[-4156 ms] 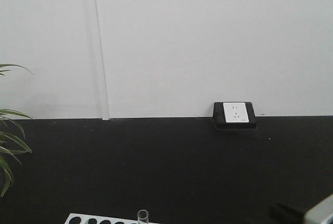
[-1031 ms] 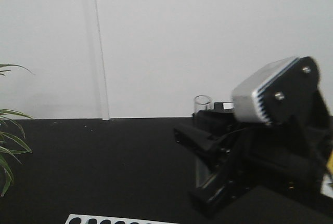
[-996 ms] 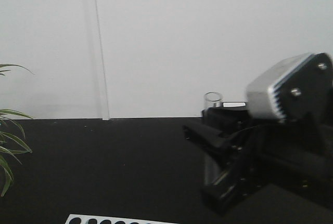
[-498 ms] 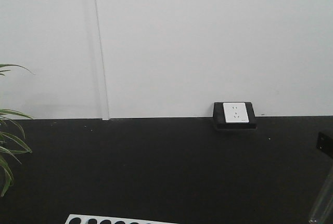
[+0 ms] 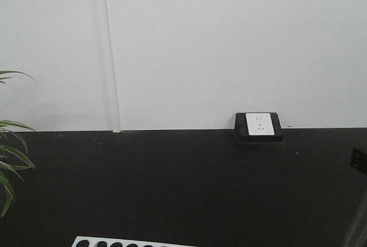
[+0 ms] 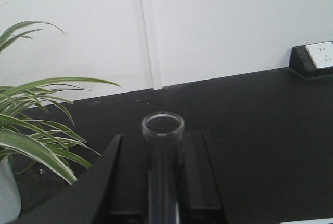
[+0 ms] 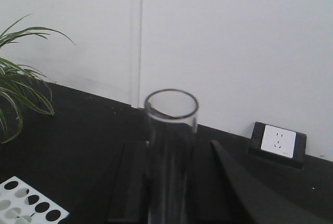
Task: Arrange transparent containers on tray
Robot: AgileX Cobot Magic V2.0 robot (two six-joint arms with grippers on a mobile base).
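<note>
In the left wrist view, my left gripper (image 6: 162,148) is shut on a clear glass test tube (image 6: 162,126), its round rim standing upright between the black fingers (image 6: 127,172). My right gripper (image 7: 171,156) is likewise shut on a second test tube (image 7: 171,107), which rises between its fingers (image 7: 136,177). In the front view only a black sliver of the right gripper (image 5: 359,160) and a faint piece of its test tube (image 5: 356,230) show at the right edge. The yellow tray is out of view.
A white holed tube rack (image 5: 114,242) lies at the bottom of the front view and shows again as a rack corner (image 7: 26,203). A potted plant (image 6: 31,130) stands at the left. A wall socket (image 5: 258,125) sits at the black table's back edge.
The right arm, which filled the right of the front view earlier with its tube, has swung right to the frame edge. The tube standing in the rack earlier is gone.
</note>
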